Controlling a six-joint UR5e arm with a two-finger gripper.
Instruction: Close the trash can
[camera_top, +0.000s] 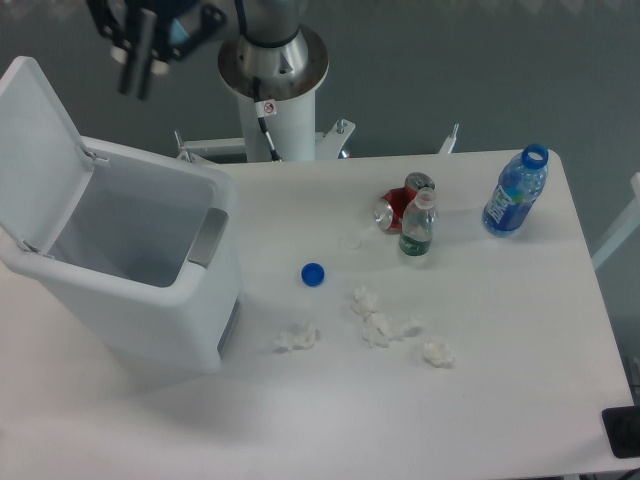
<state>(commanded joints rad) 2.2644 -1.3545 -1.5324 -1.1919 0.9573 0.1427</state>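
Note:
The trash can (150, 300) is a large white bin at the table's left side, its mouth open and the inside looking empty. Its flat lid (45, 140) stands upright on the hinge along the far left edge. My gripper (135, 85) hangs high above the bin's back edge, near the top of the picture and to the right of the lid's top. It is motion-blurred, its fingers are slightly apart, and it holds nothing and touches nothing.
The robot's white base column (275, 95) stands behind the bin. On the table lie a blue cap (313, 273), a red can (395, 208), a small bottle (417, 228), a blue bottle (515, 195) and several tissue wads (375, 322).

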